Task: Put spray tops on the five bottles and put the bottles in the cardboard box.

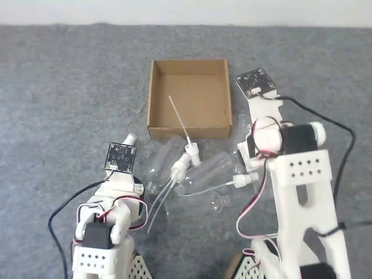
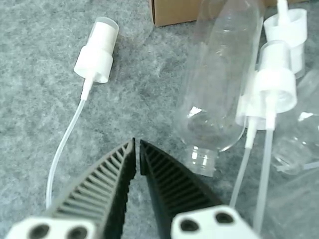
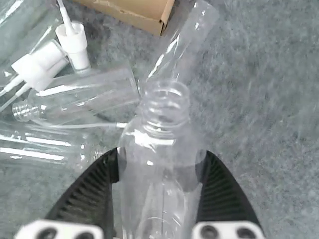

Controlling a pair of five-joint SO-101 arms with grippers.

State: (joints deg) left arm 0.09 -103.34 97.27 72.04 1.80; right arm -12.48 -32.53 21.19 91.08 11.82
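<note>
- The left gripper (image 2: 137,144) has its two fingers drawn together with nothing between them, the tips low over the grey mat (image 2: 45,114).
- Ahead of those fingertips and off to one side lies a lone spray top (image 2: 97,50). Its dip tube curves back alongside the fingers.
- Ahead to the other side lies a clear bottle (image 2: 219,84) with no top. Its open neck points back toward the fingertips, near them but not touching.
- The right gripper (image 3: 160,157) has its fingers clamped on either side of the held bottle (image 3: 162,127). The bottle's open, uncapped neck sticks out beyond the fingertips.
- Bottles: five, as best I can count where the clear plastic overlaps. One is in the right fingers and four lie on the mat.
- Of those four, the nearest lying bottle (image 3: 79,97) rests just beyond the held neck. A slanted bottle (image 3: 187,45) runs from there toward the corner of the box.
- Spray tops: five, all loose on the mat.
- Besides the lone one, a pair of spray tops (image 1: 180,168) lies together among the bottles, their tubes trailing toward the left arm.
- The leaning spray top (image 1: 193,152) has its tube resting over the box's front wall.
- A fifth spray top (image 1: 244,181) lies close beside the right arm.
- The cardboard box (image 1: 189,132) sits open, beyond both sets of fingertips, with all the bottles outside it.
</note>
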